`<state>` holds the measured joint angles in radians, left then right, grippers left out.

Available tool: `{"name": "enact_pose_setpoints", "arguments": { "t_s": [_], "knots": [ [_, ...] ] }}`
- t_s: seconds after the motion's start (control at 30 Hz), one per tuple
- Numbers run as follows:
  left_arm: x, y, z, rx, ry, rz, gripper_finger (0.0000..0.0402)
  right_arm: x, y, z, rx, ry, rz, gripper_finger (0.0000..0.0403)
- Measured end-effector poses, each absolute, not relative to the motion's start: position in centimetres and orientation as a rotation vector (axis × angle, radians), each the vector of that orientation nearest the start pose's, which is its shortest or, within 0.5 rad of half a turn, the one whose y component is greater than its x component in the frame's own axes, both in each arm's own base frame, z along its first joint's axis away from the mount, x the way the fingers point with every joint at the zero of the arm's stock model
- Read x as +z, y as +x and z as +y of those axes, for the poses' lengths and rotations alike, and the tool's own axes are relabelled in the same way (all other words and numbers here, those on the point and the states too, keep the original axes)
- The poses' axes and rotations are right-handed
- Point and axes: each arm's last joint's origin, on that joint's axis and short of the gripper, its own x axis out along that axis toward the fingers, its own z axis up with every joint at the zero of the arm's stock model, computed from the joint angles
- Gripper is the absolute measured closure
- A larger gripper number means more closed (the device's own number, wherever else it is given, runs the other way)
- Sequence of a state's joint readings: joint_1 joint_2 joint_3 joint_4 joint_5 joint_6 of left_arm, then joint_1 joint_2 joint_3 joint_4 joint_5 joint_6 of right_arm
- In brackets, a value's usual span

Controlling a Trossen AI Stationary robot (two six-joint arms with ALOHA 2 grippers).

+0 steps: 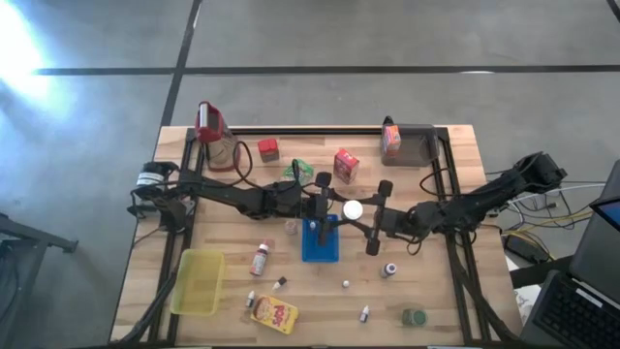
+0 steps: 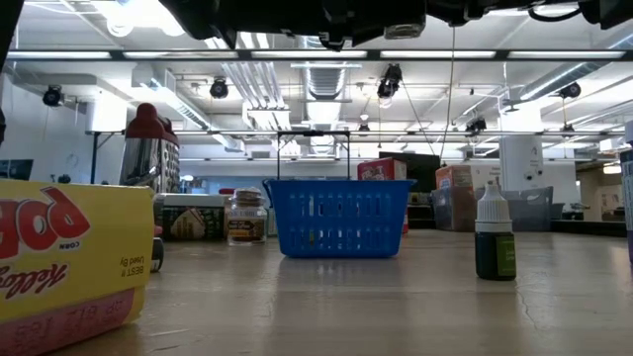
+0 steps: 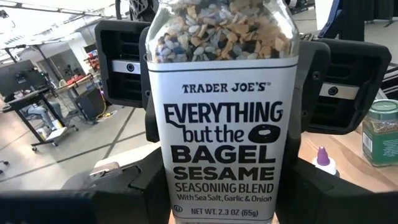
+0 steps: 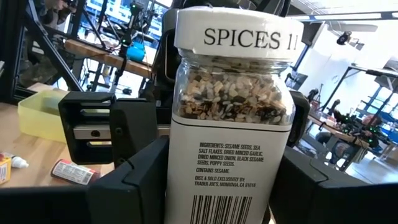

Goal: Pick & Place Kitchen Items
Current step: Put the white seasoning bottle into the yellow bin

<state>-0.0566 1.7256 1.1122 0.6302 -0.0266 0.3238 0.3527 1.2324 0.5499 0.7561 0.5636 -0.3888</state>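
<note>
A clear seasoning jar with a white cap and a white label is held up in the air at mid table. It hangs upright, just beyond the far right corner of the blue basket. My left gripper reaches it from the left and my right gripper from the right, each shut on it. The left wrist view shows the front label of the jar, the right wrist view the back of the jar. In the low view the jar is out of view. My left gripper pinches the jar's body between its two fingers, one on each side wall. The fingers come level from the table's left. The jar stands upright, cap up, clear of the table. My right gripper pinches the same jar by its opposite side walls, one finger on each. The fingers come level from the table's right, facing my left gripper. The jar stays upright and lifted.
A yellow tray, a yellow carton, small bottles and a green tin lie on the near half. Red cartons, a red-topped box grater and a clear bin stand along the far edge.
</note>
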Motion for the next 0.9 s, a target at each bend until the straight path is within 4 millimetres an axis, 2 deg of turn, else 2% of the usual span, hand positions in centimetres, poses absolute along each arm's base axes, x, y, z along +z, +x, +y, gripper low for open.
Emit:
{"name": "enact_pose_setpoints", "arguments": {
  "t_s": [0.23,0.4,0.63,0.9],
  "knots": [
    [27.4,39.4,-2.1,-0.023,0.265,0.074,0.0170,24.9,24.2,7.2,-0.228,-0.375,0.000,0.0201],
    [27.0,39.4,-1.8,0.031,0.281,0.282,0.0139,24.7,24.0,7.1,-0.248,-0.400,0.042,0.0199],
    [27.9,38.4,-1.8,0.028,0.301,0.550,0.0110,24.5,23.0,6.7,-0.234,-0.356,0.146,0.0201],
    [30.8,37.9,-2.0,0.013,0.307,0.604,0.0108,22.7,21.6,6.3,-0.214,-0.229,0.364,0.0201]
  ]
}}
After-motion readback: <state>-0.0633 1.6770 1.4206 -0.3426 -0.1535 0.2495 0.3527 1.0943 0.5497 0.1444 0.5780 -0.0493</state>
